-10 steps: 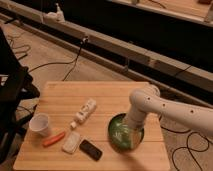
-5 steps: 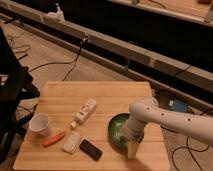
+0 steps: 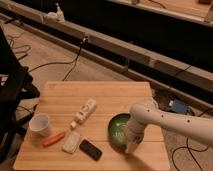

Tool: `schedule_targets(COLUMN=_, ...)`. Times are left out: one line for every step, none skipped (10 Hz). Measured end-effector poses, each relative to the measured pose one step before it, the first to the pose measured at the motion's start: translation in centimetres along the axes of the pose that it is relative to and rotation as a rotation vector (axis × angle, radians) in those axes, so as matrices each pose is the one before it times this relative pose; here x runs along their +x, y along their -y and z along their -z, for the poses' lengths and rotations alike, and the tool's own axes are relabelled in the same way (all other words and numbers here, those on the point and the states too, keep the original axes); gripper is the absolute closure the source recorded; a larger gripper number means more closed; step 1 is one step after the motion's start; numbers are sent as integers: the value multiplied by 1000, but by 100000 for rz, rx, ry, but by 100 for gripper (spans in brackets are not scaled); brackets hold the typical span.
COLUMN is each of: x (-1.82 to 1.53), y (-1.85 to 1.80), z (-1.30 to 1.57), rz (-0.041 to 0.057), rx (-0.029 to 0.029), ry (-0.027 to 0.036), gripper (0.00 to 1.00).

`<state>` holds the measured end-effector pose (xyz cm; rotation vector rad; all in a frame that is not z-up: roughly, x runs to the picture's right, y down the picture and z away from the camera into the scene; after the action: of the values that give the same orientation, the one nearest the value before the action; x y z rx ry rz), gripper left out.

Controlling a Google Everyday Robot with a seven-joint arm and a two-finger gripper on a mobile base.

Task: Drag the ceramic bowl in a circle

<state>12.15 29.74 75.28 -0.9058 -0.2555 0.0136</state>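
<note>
Since a second ago the arm has swung down and toward the near edge of the worktop [image 3: 110,95], the gripper [image 3: 131,146] now sits at the near right rim of the ceramic bowl [image 3: 118,132], where before it stood over the bowl's middle; in the last half second it has hardly shifted. The bowl has moved little across all three views, perhaps a touch toward the near edge; I read that as the drag only just starting, with most of the circle still to trace. Whether the gripper is clamped on the rim or only pressing against it I cannot tell; the pale wrist hides the contact.

Seen from the gripper, the bowl lies just beyond and to the picture's left, touching it. Further left, near but apart, is a dark flat phone-like object [image 3: 91,149]; then a pale packet [image 3: 71,141]; an orange stick [image 3: 53,139]; and a white paper cup [image 3: 40,125] farthest off. A white bottle [image 3: 85,111] lies on its side beyond and left of the gripper. I judge a wide loop could nudge the dark object.

The worktop is pale wood in planks; the floor carries trailing cables [image 3: 55,64]; a long ledge [image 3: 150,60] runs behind.
</note>
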Motion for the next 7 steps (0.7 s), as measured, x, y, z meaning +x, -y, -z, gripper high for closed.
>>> schedule_targets(x=34, y=359, z=151, rz=-1254, rx=1373, ry=346, gripper=80)
schedule_targets(x=101, y=301, z=128, rz=-1600, rx=1171, ry=106, gripper=90)
schedule_targets(x=9, y=644, z=166, rz=-1861, rx=2030, ry=371, gripper=97)
schedule_targets(x=29, y=897, z=241, rz=-2092, rx=2454, ry=286, gripper=100)
schedule_targets(x=44, y=1525, z=486, rz=-2109, rx=3631, ry=-321, gripper=100)
schedule_targets(x=-195, y=1988, z=553, rz=-1782, rx=3807, ry=-536, gripper=100)
schedule_targets(x=-420, y=2148, z=658, rz=-1312, rx=3835, ry=-443, gripper=100)
